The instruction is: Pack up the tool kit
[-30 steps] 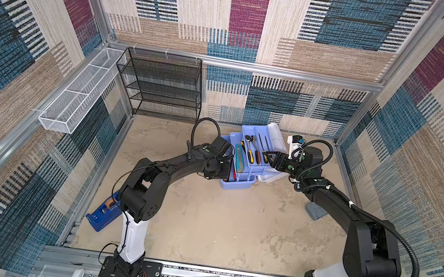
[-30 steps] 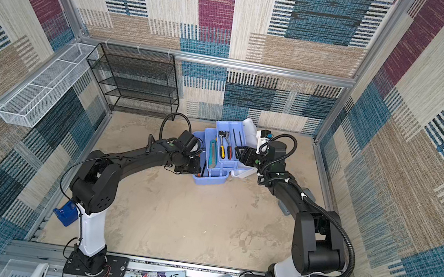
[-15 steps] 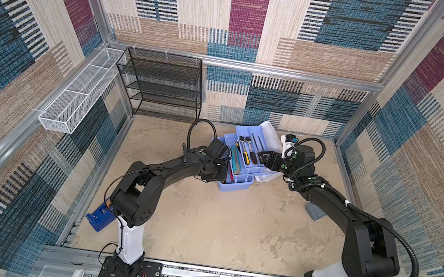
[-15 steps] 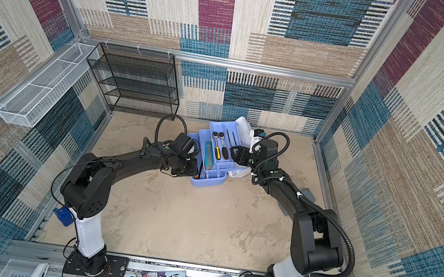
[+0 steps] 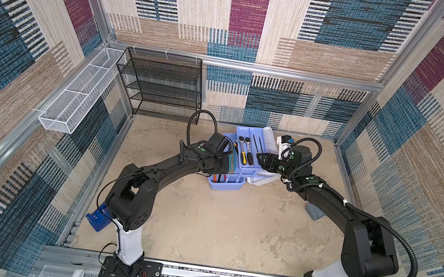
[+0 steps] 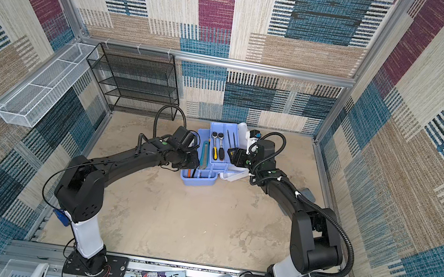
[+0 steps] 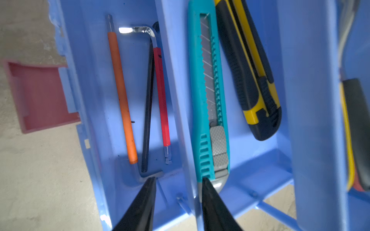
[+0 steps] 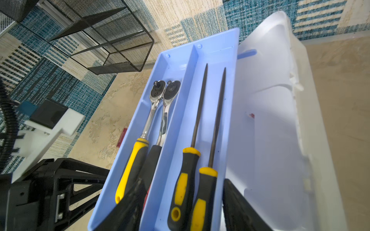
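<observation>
Lena: The right gripper and the tool kit (image 5: 225, 183) sit a little further left than a second ago. The whole box has slid that way across the sandy floor (image 5: 214, 229), and the left arm's elbow has swung out with it.

Omar: So where is the kit now?

Lena: At the back of the floor, just right of the black mesh shelf (image 5: 162, 83), standing open. Its white lid (image 8: 270, 120) lies folded back on the right, and the pink latch (image 7: 42, 94) sticks out from the outer wall of the base (image 7: 94, 90).

Omar: And the right gripper?

Lena: In the right wrist view the right gripper (image 8: 183, 180) is clamped on the near end of the upper tray (image 8: 176, 66). One finger is inside the compartment with the two ratchets (image 8: 160, 94), against the divider. The other is outside the wall, next to the two files (image 8: 200, 104).

Omar: The left one?

Lena: The left gripper (image 7: 177, 180) is partly open and holds nothing. Its fingers (image 7: 140, 210) straddle the wall between the base and the lower tray (image 7: 250, 156) — one tip is by the bent ends of the hex keys (image 7: 148, 110) in the base. The other tip looks to be touching the butt of the teal knife (image 7: 202, 100).

Omar: Is the knife alone in that tray?

Lena: No — a yellow-and-black knife (image 7: 250, 80) lies just beside it.
</observation>
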### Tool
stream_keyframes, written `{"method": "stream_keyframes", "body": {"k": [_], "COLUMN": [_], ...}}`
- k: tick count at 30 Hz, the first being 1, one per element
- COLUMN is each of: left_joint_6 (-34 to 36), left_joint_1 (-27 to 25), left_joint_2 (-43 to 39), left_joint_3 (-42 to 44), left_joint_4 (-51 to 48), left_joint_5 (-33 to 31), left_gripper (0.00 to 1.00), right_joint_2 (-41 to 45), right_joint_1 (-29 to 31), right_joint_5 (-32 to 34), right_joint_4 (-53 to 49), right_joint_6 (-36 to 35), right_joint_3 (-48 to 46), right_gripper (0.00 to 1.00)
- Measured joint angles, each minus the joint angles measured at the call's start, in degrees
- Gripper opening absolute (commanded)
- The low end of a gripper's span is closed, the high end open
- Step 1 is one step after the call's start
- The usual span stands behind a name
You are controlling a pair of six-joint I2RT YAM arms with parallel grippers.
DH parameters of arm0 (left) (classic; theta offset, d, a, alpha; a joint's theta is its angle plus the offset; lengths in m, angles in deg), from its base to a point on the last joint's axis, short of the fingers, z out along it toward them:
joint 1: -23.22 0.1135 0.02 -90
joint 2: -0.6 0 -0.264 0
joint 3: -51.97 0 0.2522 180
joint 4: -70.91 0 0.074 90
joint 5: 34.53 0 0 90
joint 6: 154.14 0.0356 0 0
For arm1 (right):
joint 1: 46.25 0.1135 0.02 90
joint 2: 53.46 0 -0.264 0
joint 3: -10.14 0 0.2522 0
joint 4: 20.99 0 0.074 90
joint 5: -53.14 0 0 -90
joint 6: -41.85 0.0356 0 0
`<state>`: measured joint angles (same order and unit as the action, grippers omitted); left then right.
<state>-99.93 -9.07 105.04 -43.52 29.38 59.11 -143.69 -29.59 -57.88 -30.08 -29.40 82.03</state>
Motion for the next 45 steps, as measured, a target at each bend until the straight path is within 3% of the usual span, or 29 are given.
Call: {"method": "stream_keyframes", "body": {"k": [7,20,45], "left_joint_6": [0.66,6.23,7.52], "left_joint_1": [0.02,0.57,1.07], "left_joint_2": [-0.76,8.85,13.7], "left_joint_3": [-2.91,-22.16,-25.73], "left_joint_4": [0.02,-3.45,-6.64], "left_joint_5": [-0.02,1.36,2.56], "left_gripper": [0.43,0.43,0.35], "right_joint_2": [-0.39,-1.11,-1.16], "right_joint_1": [0.04,0.74,1.66], "right_joint_5": [0.0,0.26,2.12], "right_joint_4": [-0.02,0.0,-3.96], "right_joint_6": [-0.2,-0.2,-0.81], "right_joint_3": [0.44,1.4,4.2], "right_gripper": [0.63,0.63,0.68]}}
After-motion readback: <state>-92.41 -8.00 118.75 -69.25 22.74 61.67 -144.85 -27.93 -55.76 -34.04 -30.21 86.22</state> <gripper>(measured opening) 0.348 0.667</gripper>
